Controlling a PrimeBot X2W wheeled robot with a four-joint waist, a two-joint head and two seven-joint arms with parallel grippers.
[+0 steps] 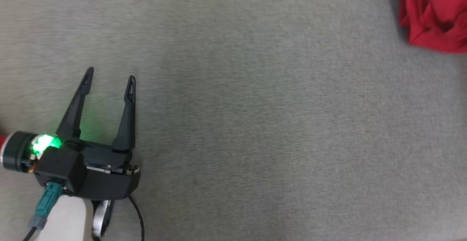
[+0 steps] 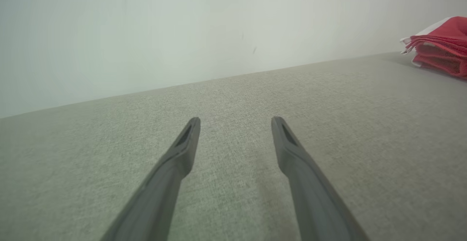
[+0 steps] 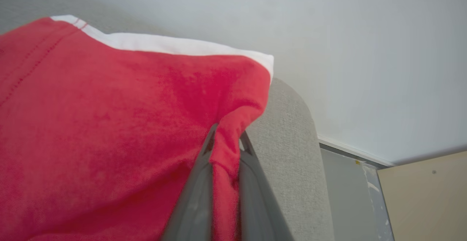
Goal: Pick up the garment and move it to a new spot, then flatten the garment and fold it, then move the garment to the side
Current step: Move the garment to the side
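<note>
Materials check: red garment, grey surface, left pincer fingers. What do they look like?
The garment: soft matte knit, likely cotton jersey; drapes in folds, stitched seam, white trim. The surface: matte woven fabric, upholstery-like; fine weave visible. The left pincer fingers: dark matte plastic, probably moulded; smooth, slotted tips.

The light is soft and even. The head view is blurred; a green lamp (image 1: pixel 45 143) glows lower left.
</note>
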